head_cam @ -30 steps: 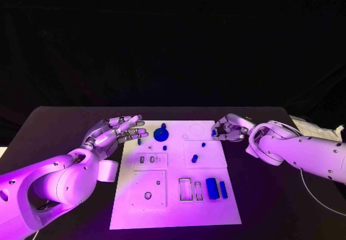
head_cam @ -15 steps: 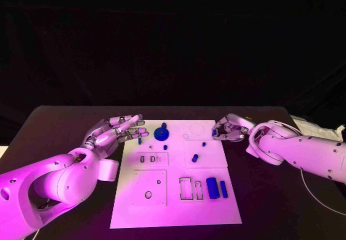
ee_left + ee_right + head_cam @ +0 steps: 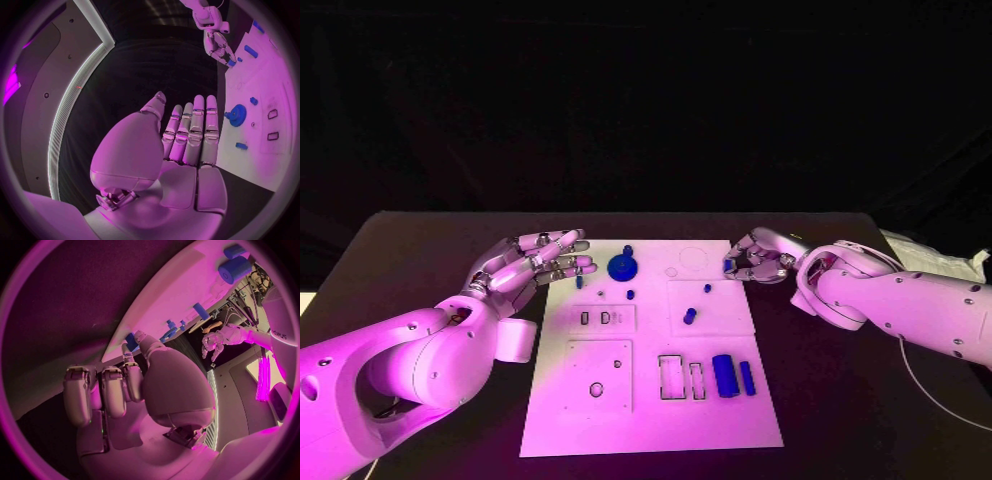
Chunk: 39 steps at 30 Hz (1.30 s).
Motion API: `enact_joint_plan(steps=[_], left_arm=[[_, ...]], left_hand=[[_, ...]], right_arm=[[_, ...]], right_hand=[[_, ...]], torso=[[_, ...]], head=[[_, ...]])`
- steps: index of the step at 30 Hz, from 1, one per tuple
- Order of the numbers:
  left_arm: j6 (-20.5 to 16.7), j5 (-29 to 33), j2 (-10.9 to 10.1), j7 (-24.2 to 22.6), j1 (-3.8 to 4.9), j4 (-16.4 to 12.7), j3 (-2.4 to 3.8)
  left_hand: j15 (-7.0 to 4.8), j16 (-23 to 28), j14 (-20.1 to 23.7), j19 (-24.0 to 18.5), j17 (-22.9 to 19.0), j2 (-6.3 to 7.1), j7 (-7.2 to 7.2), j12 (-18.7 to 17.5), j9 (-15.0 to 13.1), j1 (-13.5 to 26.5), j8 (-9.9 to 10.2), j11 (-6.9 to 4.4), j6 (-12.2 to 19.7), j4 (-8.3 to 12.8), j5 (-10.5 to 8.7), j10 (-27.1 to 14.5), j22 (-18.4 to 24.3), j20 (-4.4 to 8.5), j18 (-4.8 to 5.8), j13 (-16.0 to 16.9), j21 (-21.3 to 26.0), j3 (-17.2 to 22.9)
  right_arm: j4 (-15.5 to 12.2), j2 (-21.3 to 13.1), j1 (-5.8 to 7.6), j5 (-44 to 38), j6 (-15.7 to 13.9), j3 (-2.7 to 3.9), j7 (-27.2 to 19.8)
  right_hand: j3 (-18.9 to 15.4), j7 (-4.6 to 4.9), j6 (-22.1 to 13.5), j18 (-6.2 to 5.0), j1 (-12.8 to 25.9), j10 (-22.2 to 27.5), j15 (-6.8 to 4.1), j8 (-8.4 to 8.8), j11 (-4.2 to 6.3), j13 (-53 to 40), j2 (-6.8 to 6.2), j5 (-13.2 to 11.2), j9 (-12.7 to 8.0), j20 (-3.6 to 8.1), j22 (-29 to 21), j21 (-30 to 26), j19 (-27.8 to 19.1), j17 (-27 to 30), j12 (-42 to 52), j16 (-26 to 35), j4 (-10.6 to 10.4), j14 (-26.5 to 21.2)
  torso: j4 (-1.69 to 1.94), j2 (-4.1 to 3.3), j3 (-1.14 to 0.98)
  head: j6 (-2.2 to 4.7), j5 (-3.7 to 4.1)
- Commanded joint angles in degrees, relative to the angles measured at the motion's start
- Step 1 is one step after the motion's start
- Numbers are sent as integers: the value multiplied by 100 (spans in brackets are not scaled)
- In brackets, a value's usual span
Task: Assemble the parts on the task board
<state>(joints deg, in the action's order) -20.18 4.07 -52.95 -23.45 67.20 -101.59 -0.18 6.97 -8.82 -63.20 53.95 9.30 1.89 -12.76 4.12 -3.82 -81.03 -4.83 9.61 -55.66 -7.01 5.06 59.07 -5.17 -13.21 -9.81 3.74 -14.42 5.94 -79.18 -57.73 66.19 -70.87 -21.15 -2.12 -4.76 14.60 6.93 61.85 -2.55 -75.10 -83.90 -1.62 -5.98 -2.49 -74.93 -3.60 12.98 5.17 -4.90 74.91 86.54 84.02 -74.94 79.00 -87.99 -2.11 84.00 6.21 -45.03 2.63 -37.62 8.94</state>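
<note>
Roughly nine blue parts (image 3: 724,375), perhaps.

The black table (image 3: 430,240) spreads out under both hands, its bare dark top showing to the outer side of the left hand (image 3: 531,262) and beyond its fingertips. Out past the right hand (image 3: 759,258), on its outer side and near the table's far corner, lies a crumpled pale sheet (image 3: 935,262); what it is made of cannot be told. Nearer the robot than that hand, a thin pale cable (image 3: 917,385) curves across the tabletop. Beyond both hands a black backdrop (image 3: 646,100) rises behind the table's far edge
</note>
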Motion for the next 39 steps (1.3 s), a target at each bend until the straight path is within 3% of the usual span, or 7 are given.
enact_joint_plan(steps=[1, 11, 21, 26, 31, 37, 39], left_arm=[[83, -29, 4, -24, 1, -11, 3], [80, -29, 2, -19, 1, -5, 3], [120, -29, 36, -40, -3, 84, 0], [130, -29, 63, -51, -12, 146, -8], [132, -28, 72, -63, -18, 206, -11], [129, -21, 81, -75, -22, 254, -12], [130, -19, 80, -74, -23, 252, -12]], left_hand=[[7, 39, -28, 36, 7, -50, 27, -36, 3, -6, 25, 14, 8, 30, -27, -8, 7, -16, -73, -3, 14, 9], [6, 43, -32, 39, 11, -61, 27, -37, 3, -17, 28, 14, 6, 40, -26, -7, 9, -14, -74, -3, 14, 12], [5, 48, -35, 43, 14, -74, 28, -37, 3, -29, 31, 13, 4, 50, -26, -6, 11, -13, -74, -3, 14, 17], [5, 49, -36, 43, 14, -73, 28, -37, 3, -29, 32, 13, 4, 51, -27, -6, 12, -13, -73, -3, 15, 16], [5, 50, -36, 43, 15, -71, 28, -37, 3, -28, 33, 13, 4, 52, -28, -6, 12, -13, -73, -3, 15, 14], [5, 50, -36, 43, 15, -71, 28, -37, 3, -28, 33, 13, 4, 52, -28, -6, 12, -13, -73, -3, 15, 14], [5, 50, -36, 43, 15, -71, 28, -37, 3, -28, 33, 13, 4, 52, -28, -6, 12, -13, -73, -3, 15, 14]], right_arm=[[-28, 10, -4, 73, -82, 1, -25], [-203, 3, 7, 339, -297, 3, 169], [-949, 90, 235, 204, -313, 7, 1143], [-1281, 430, 296, -207, -192, 7, 1573], [-1406, 825, 264, -674, -55, 3, 1824], [-1391, 1276, 86, -1064, 59, -9, 1976], [-1386, 1353, 50, -1124, 61, -15, 1987]], right_hand=[[42, -22, 67, 99, -2, -104, -39, -35, 58, -812, 74, -25, 24, 63, 801, 33, 248, -1084, 36, -21, 11, 513], [205, -105, 246, 112, -25, -158, -105, -72, 132, -876, 278, -9, 63, 127, 862, 61, 279, -1144, 121, -46, 44, 527], [277, -99, 224, 111, -9, -139, -116, -30, 133, -852, 323, -18, 62, 148, 858, 60, 279, -1106, 74, -29, 82, 520], [278, -97, 221, 110, -2, -139, -115, -26, 131, -852, 319, -25, 61, 148, 853, 58, 276, -1098, 74, -26, 84, 518], [278, -96, 222, 110, 2, -138, -115, -25, 131, -851, 316, -28, 61, 149, 851, 57, 275, -1092, 72, -23, 86, 517], [284, -93, 216, 110, 15, -138, -114, -16, 128, -852, 316, -38, 60, 149, 851, 57, 275, -1103, 71, -28, 88, 519], [294, -93, 212, 110, 12, -135, -113, -10, 128, -850, 318, -36, 60, 149, 851, 57, 275, -1100, 66, -26, 98, 518]], torso=[[1, -1, 0], [5, 4, 2], [-8, 60, 19], [18, 104, 29], [32, 138, 46], [56, 163, 76], [56, 158, 76]], head=[[-10, -1], [-17, -10], [-34, -84], [-94, -194], [-147, -297], [-192, -392], [-208, -412]])
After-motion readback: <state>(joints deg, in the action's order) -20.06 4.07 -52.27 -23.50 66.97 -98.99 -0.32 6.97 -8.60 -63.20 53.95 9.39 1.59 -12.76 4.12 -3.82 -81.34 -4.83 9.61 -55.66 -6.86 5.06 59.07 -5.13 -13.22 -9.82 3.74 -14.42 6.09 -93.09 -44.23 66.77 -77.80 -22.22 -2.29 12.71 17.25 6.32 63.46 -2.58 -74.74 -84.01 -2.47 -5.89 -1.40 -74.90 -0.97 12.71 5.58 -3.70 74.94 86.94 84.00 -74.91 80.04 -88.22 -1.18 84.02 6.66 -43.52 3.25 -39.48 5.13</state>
